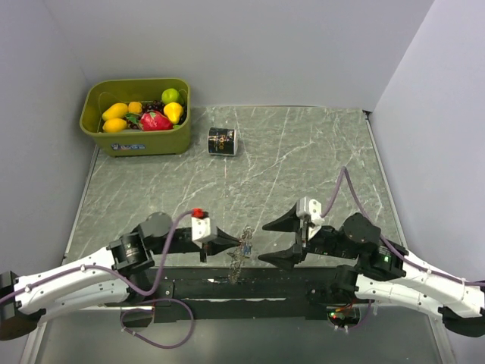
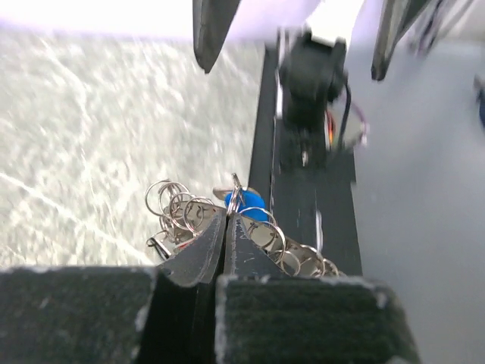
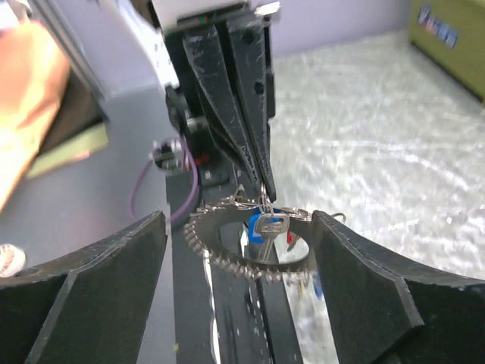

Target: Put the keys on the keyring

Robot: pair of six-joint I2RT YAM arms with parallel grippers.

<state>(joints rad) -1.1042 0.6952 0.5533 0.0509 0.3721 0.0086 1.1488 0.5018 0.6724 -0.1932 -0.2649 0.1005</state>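
Working over the grey marble table (image 1: 303,152), we are holding both arms nose to nose at its near edge, and the coming move is turning on the short gap between them. Our left gripper (image 1: 236,244) is clamped shut on the top of the keyring (image 3: 217,259), which is hanging in the air below its fingertips with its flat face turned toward our right gripper (image 1: 261,243). That right gripper is standing wide open and empty, just beside the ring and level with it, so we are judging it the arm free to act, straight ahead. The ring is looking like a toothed wheel, fringed with small silver pieces. A silver key (image 3: 270,227) with a blue head is dangling inside it; we are not able to tell whether it is threaded on.
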